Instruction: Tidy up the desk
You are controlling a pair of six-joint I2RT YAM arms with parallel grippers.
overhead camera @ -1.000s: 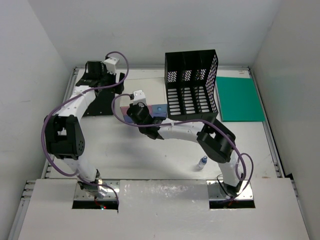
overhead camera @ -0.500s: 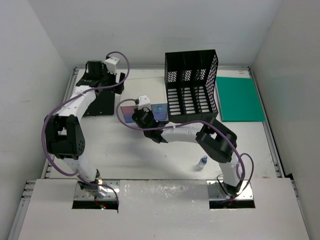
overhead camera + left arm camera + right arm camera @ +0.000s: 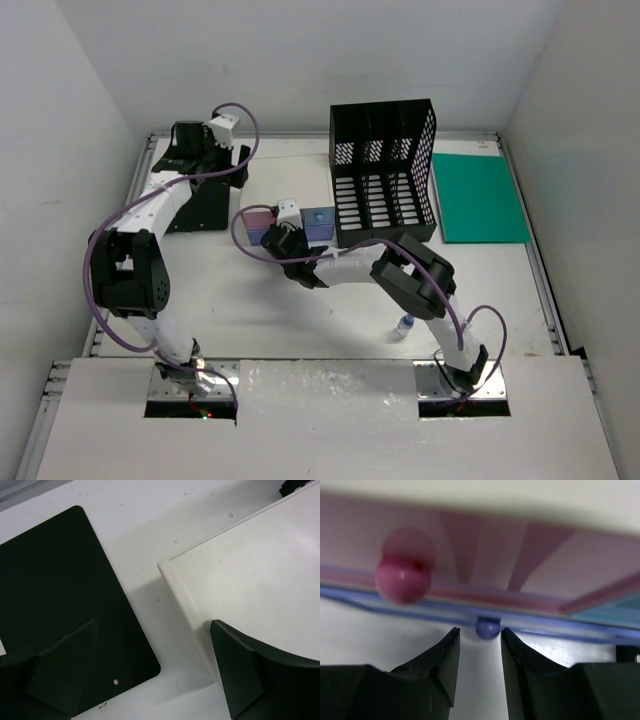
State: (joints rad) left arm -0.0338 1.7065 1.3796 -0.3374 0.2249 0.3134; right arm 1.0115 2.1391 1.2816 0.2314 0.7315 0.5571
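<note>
The white desk (image 3: 250,300) carries a small white-topped drawer box with a pink drawer front (image 3: 260,219) and a blue one (image 3: 319,221). My right gripper (image 3: 281,237) is low at the front of this box. In the right wrist view it (image 3: 480,631) is open, its fingertips on either side of a small blue knob (image 3: 487,628) and not closed on it. A pink knob (image 3: 402,582) sits up and to the left. My left gripper (image 3: 205,150) is at the back left, open (image 3: 152,625) and empty above the gap between a black pad (image 3: 60,595) and the box's white top (image 3: 260,580).
A black mesh file organizer (image 3: 385,175) stands at the back centre, just right of the drawer box. A green notebook (image 3: 480,197) lies at the back right. A small bottle (image 3: 404,325) stands near the front right. The black pad (image 3: 200,205) lies at the back left.
My right gripper has come down and forward to the front of the drawer box, uncovering the pink drawer front. The left arm has not moved.
</note>
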